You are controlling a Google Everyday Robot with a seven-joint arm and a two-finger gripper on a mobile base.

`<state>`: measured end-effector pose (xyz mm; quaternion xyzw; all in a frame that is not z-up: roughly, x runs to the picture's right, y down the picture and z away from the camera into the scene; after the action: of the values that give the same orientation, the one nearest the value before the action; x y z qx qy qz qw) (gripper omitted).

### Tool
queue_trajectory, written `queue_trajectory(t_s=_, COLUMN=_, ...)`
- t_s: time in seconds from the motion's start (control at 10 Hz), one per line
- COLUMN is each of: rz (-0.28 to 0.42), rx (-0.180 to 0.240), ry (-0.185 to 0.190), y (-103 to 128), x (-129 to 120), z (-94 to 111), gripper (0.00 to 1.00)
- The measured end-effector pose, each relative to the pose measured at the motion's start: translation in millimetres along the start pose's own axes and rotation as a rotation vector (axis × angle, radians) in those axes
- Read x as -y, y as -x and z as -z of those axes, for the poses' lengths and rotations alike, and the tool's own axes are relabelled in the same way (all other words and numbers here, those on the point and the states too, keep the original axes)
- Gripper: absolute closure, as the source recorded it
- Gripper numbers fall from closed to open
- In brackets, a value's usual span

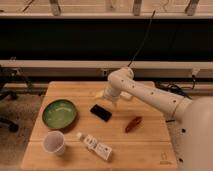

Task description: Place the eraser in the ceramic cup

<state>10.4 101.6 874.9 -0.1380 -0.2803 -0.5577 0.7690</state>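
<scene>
The eraser (101, 112), a small flat black block, lies on the wooden table (75, 95) near its middle. The ceramic cup (54, 142), whitish with a pale inside, stands upright at the front left, well apart from the eraser. My gripper (111, 100) hangs from the white arm (150, 95), which reaches in from the right. It is just behind and to the right of the eraser, close above the table. I see nothing held in it.
A wide green bowl (59, 113) sits left of the eraser, behind the cup. A reddish-brown elongated object (133, 124) lies to the eraser's right. A white box-like item (95, 146) lies at the front. A white lump (126, 96) is partly hidden behind the arm.
</scene>
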Motion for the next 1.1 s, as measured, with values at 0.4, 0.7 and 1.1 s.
queue_trajectory(t_s=0.4, rz=0.176, rx=-0.037, ry=0.021, y=17, x=6, z=1, gripper=0.20)
queue_trajectory(t_s=0.7, rz=0.264, rx=-0.066, ry=0.086, y=36, x=5, z=4, gripper=0.20)
queue_trajectory(t_s=1.1, rz=0.326, rx=-0.052, ry=0.147, y=47, x=6, z=-18, gripper=0.20)
